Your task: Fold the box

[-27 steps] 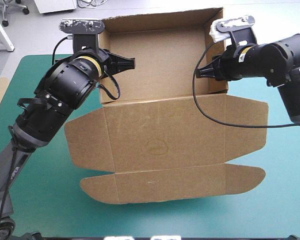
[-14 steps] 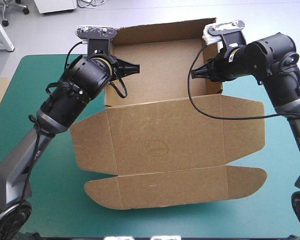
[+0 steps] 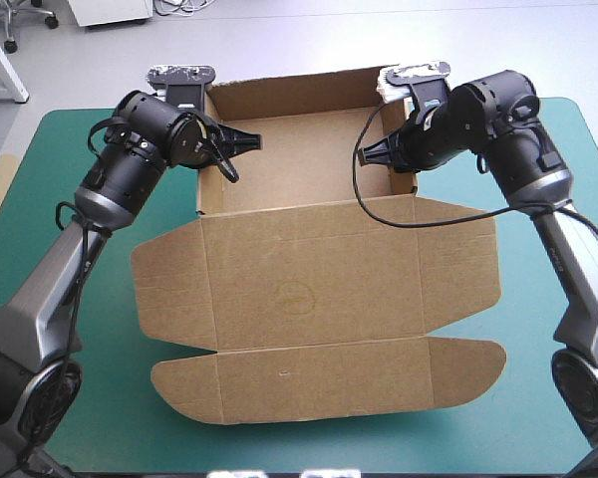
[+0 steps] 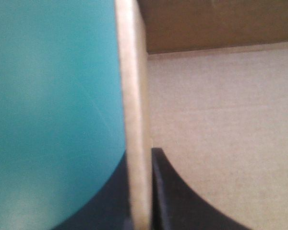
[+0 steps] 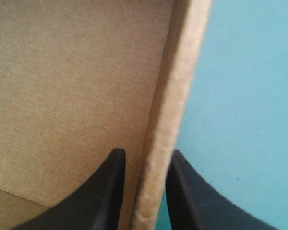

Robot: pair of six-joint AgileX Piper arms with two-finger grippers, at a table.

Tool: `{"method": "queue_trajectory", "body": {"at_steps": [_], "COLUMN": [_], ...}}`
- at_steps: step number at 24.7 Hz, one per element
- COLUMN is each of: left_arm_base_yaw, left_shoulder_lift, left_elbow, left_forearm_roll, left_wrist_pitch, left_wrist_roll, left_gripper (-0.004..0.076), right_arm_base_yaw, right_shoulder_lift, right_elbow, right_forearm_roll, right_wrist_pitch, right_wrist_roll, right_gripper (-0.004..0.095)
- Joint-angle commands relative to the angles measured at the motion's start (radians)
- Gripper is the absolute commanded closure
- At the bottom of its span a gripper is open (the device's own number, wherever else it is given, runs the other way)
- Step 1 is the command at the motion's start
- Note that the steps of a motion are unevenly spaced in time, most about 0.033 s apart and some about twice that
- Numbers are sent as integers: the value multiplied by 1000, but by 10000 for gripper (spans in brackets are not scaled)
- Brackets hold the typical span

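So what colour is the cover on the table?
Plain teal-green; the cover shows best in the high view, around the brown box.

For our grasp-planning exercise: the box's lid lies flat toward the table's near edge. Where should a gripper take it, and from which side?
Likely the lid's front flap, from the table's near edge: the board lies flat, and its long free edge faces that way.
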Motion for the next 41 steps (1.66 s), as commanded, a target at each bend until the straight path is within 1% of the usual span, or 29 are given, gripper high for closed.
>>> {"method": "queue_trajectory", "body": {"at_steps": [1,11,17,19,23,28,32,41], "left_arm_base_yaw": [3,3,30,51,83,83,83,83], "left_shoulder_lift": [5,78,106,115,142,215,259,268], "left_elbow": [-26,-26,-26,-26,-26,-26,-26,-26], "left_forearm_roll": [10,6,-8,-36,-77,-115,-132,-142], "left_wrist_pitch": [-8,-18,-22,-28,-32,-35,-37,-43], "left_wrist_roll": [37,57,75,109,126,154,172,183], "left_gripper": [734,734,734,734,734,734,734,734], "right_arm_base_yaw": [-4,-4,-4,-4,-4,-10,-36,-43], "right_shoulder_lift": [-17,69,125,154,199,239,272,299], "right_elbow": [-25,-25,-25,-23,-23,-25,-25,-25], "right_forearm_roll": [-16,-19,-15,-15,-15,-17,20,58], "right_wrist_pitch": [-3,-3,-3,-3,-3,-7,-5,-3], "right_wrist_roll": [1,1,1,1,1,5,16,16], "right_gripper": [904,905,905,905,905,906,907,907]}}
